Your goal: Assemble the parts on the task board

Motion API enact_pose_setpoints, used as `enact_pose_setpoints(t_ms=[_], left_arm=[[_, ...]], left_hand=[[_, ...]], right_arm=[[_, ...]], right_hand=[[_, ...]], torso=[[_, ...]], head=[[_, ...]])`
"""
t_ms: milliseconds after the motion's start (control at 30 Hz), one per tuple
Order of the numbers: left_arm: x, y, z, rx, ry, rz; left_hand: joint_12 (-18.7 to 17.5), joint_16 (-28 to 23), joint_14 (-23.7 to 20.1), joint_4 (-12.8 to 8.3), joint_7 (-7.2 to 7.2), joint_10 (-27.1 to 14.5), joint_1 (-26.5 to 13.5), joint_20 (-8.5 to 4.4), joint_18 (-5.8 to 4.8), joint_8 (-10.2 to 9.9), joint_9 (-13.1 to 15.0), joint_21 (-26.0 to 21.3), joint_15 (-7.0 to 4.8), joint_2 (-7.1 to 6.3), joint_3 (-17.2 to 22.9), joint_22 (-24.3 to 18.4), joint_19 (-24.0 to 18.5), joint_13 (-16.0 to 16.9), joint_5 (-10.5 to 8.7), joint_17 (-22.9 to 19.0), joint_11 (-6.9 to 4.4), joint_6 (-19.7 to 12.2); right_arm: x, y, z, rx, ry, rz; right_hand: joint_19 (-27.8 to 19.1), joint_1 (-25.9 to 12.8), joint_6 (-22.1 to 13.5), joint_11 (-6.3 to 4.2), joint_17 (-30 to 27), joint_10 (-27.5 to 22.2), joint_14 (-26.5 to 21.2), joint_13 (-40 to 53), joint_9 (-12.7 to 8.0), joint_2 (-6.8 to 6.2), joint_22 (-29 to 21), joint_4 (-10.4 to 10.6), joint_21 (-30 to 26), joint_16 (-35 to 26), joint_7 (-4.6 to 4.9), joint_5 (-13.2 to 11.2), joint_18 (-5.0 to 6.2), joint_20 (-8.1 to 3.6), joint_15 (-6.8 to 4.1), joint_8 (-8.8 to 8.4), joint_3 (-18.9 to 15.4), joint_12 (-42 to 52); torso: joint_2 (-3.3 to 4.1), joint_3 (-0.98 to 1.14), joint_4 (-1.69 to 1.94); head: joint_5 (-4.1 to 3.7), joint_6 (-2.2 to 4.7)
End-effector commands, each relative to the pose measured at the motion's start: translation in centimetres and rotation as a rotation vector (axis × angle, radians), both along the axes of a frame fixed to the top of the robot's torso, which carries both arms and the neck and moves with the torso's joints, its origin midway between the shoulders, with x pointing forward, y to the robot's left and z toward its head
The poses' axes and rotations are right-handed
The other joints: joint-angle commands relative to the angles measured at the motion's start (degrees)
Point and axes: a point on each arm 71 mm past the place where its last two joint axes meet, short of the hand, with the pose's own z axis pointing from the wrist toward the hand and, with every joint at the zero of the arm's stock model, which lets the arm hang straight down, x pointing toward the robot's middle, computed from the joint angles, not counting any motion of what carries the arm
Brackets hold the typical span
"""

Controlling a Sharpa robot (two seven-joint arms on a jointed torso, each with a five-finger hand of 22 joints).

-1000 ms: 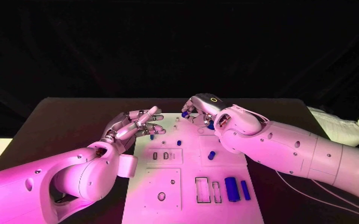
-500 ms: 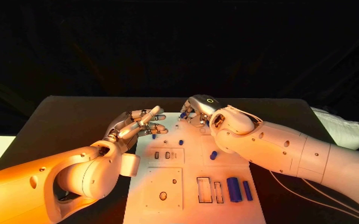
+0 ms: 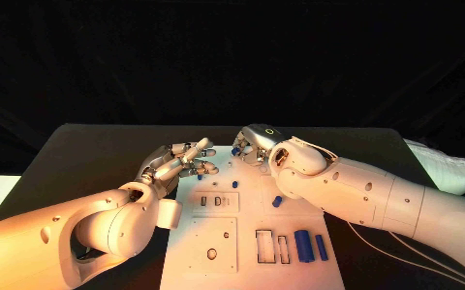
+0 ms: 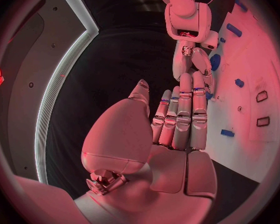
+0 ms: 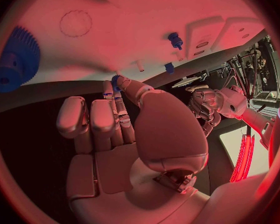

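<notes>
The white task board (image 3: 242, 270) lies in the middle of the black table. My right hand (image 3: 254, 142) hovers over its far edge and pinches a small blue part (image 3: 236, 150) between thumb and a fingertip; the right wrist view shows that small blue part (image 5: 115, 79) at the fingertips. A blue gear (image 5: 15, 59) lies on the board (image 5: 134, 30) nearby. My left hand (image 3: 181, 160) is at the board's far left corner, fingers extended and holding nothing; its fingers (image 4: 180, 117) lie straight and side by side. A blue peg (image 3: 234, 184) stands mid-board.
A short blue piece (image 3: 277, 201) and two long blue bars (image 3: 302, 244) lie on the board's right side, beside two rectangular slots (image 3: 263, 244). Another small blue piece (image 3: 201, 176) sits under my left hand. The right forearm (image 3: 377, 196) crosses the board's right edge.
My right hand has edged slightly left with the small blue part still pinched. The left hand has barely moved.
</notes>
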Motion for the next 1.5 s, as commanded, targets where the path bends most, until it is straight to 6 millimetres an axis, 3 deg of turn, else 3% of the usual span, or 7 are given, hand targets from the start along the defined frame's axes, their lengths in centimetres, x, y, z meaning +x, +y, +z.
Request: enact_pose_setpoints(t_ms=[33,533,767,1100,1333,1433,1500], left_arm=[[0.0,-0.1,0.1,-0.004,0.005,-0.011],[0.1,-0.2,0.0,-0.002,0.016,-0.018],[0.1,-0.2,0.0,-0.004,0.017,-0.022],[0.1,-0.1,0.0,-0.006,0.015,-0.024],[0.3,0.3,-0.1,-0.004,0.015,-0.018],[0.3,0.4,-0.1,-0.003,0.014,-0.016],[0.3,0.5,-0.1,-0.003,0.014,-0.015]], left_hand=[[-0.38,-0.04,-0.52,-0.13,0.09,-0.4,-0.3,0.0,0.0,-0.28,-0.06,-0.13,-0.09,0.48,-0.2,0.04,-0.38,-0.08,-0.17,0.14,0.11,-0.07],[-0.37,-0.09,-0.68,-0.13,0.08,-0.53,-0.32,0.04,-0.01,-0.27,-0.04,-0.17,-0.05,0.6,-0.19,0.02,-0.48,-0.09,-0.17,0.22,0.13,-0.07],[-0.36,-0.12,-0.76,-0.15,0.08,-0.58,-0.3,0.05,-0.01,-0.27,-0.04,-0.19,-0.04,0.64,-0.18,0.02,-0.53,-0.09,-0.17,0.26,0.14,-0.07],[-0.37,-0.23,-1.07,-0.21,0.14,-0.83,-0.33,0.12,-0.02,-0.34,-0.05,-0.28,0.04,0.64,-0.25,-0.02,-0.73,-0.12,-0.19,0.39,0.21,-0.23],[-0.36,-0.27,-1.16,-0.24,0.16,-0.91,-0.32,0.14,-0.02,-0.36,-0.05,-0.31,0.07,0.66,-0.25,-0.03,-0.79,-0.12,-0.18,0.43,0.23,-0.28],[-0.35,-0.28,-1.19,-0.26,0.16,-0.92,-0.3,0.15,-0.02,-0.36,-0.05,-0.32,0.08,0.66,-0.25,-0.04,-0.81,-0.12,-0.18,0.44,0.23,-0.29],[-0.34,-0.29,-1.23,-0.29,0.15,-0.93,-0.26,0.16,-0.02,-0.35,-0.04,-0.33,0.08,0.68,-0.24,-0.04,-0.84,-0.12,-0.17,0.46,0.23,-0.29]], right_arm=[[-0.1,0.3,-0.4,-0.028,0.005,0.005],[-0.1,0.7,-0.5,-0.04,0.006,-0.004],[-0.1,0.7,-0.7,-0.051,0.023,-0.027],[-0.6,0.6,-0.2,-0.007,-0.019,-0.022],[-1.8,-2.2,0.9,0.042,-0.016,-0.058],[-2.4,-4.1,1.5,0.054,0.01,-0.076],[-2.8,-5.6,2.0,0.06,0.02,-0.088]], right_hand=[[-0.07,-0.5,-0.05,0.05,-0.13,-0.33,0.24,-0.01,0.09,-0.14,-0.07,0.29,0.21,0.23,-0.01,-0.2,-0.57,0.34,0.33,-0.01,0.03,0.29],[-0.89,-0.99,-0.58,0.19,-1.45,-0.95,-0.08,-0.07,0.01,-0.44,-1.22,0.91,-0.33,-0.49,0.12,-0.69,-0.34,0.42,0.45,-0.2,-0.33,0.16],[-4.57,-1.37,-4.65,1.66,-6.87,-7.02,-1.5,-0.26,-0.77,-2.28,-6.66,2.05,-3.26,-3.91,1.52,-2.79,0.66,1.36,1.63,-0.37,-2.19,0.15],[-5.6,0.25,-7.11,2.29,-8.72,-9.93,-1.7,-0.17,-0.78,-2.43,-8.65,2.2,-4.54,-5.1,2.04,-2.04,1.04,1.93,2.09,-0.26,-4.15,0.57],[-4.86,0.46,-6.15,1.73,-7.85,-6.88,-1.23,0.02,-0.53,-1.93,-7.99,3.04,-4.21,-4.41,1.7,-1.01,0.93,1.76,1.73,-0.07,-4.28,2.05],[-3.95,0.49,-6.11,0.93,-6.58,-3.16,-0.82,0.41,-0.53,-1.94,-6.71,3.5,-3.54,-3.53,1.32,-1.04,0.71,1.39,1.17,-0.14,-4.03,3.61],[-2.08,1.06,-6.0,-0.22,-3.88,2.34,-0.1,1.47,-0.51,-2.17,-3.89,3.32,-2.09,-1.78,0.88,-1.07,0.19,0.86,0.34,-0.12,-3.9,6.1]], torso=[[0.02,-0.01,0.03],[0.13,-0.03,-0.02],[0.12,0.0,0.04],[0.15,0.06,-0.04],[0.03,0.11,-0.3],[-0.05,0.12,-0.65],[-0.15,0.14,-0.93]], head=[[0.02,-0.07],[0.19,-0.26],[0.33,-0.37],[0.48,-0.46],[0.83,0.0],[0.93,0.18],[0.89,0.27]])
